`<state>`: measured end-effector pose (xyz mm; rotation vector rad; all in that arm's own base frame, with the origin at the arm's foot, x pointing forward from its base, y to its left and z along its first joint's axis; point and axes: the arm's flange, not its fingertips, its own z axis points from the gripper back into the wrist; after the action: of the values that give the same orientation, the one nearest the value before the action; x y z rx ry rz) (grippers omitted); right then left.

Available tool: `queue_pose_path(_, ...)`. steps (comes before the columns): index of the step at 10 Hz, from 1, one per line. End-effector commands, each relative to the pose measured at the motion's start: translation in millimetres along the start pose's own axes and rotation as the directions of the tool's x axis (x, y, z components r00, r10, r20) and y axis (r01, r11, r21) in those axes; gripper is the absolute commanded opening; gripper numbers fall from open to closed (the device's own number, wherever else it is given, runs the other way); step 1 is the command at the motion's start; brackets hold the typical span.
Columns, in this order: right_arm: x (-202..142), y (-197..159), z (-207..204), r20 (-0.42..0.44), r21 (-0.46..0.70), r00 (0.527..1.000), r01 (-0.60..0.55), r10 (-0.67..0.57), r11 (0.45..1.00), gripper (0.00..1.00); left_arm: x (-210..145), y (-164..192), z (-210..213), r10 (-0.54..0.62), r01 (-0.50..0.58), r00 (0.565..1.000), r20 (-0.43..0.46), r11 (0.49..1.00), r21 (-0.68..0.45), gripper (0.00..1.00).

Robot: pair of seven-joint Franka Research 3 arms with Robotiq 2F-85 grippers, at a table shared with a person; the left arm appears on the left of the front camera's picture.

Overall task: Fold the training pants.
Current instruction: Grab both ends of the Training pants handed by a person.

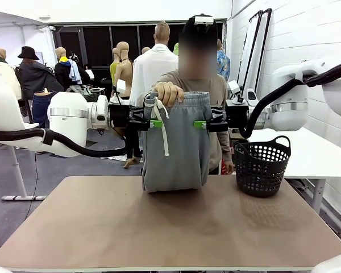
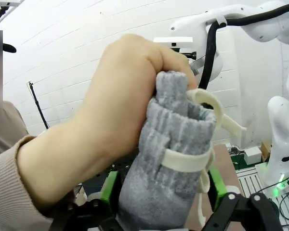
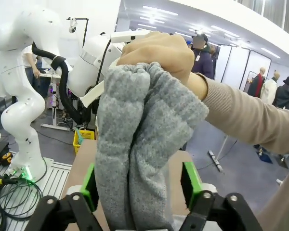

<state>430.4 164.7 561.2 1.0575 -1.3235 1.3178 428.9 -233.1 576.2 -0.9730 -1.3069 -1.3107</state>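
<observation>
Left wrist view: training pants (image 2: 171, 144) inside left gripper (image 2: 163, 191).

White left arm (image 1: 74, 122), white right arm (image 1: 290, 108), black cable loops (image 1: 85, 151), black jaws, green pads (image 1: 156, 123), person's taupe long sleeve (image 3: 245, 120)

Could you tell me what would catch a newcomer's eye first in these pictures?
The grey training pants hang folded over the far part of the table, held up at the waistband by a person's hand, with the white drawstring dangling down the front. The left gripper and the right gripper flank them, with the fabric between their green pads. A black perforated basket stands on the table's right side.
</observation>
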Motion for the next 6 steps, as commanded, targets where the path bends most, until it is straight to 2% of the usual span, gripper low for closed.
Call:
queue_pose_path(1,3.3,-5.4,-3.6,-0.03,0.008,0.999,0.041,-0.041,0.999,0.43,3.1,5.6,-9.7,0.034,-0.033,0.999,0.032,0.999,-0.01,0.38)
queue_pose_path(3,2.9,-6.6,-4.2,-0.034,0.016,0.997,0.064,-0.064,0.998,0.04,2.7,8.6,-15.2,0.047,-0.047,0.998,0.035,0.999,-0.018,0.0)
queue_pose_path(4,3.2,-7.2,-4.2,-0.031,0.021,0.997,0.067,-0.066,0.998,0.0,1.9,10.8,-16.0,0.055,-0.055,0.998,0.04,0.998,-0.02,0.0)
queue_pose_path(6,3.9,-7.4,-3.6,-0.031,0.028,0.997,0.073,-0.072,0.997,0.0,0.9,13.0,-17.0,0.068,-0.067,0.997,0.044,0.997,-0.022,0.0)
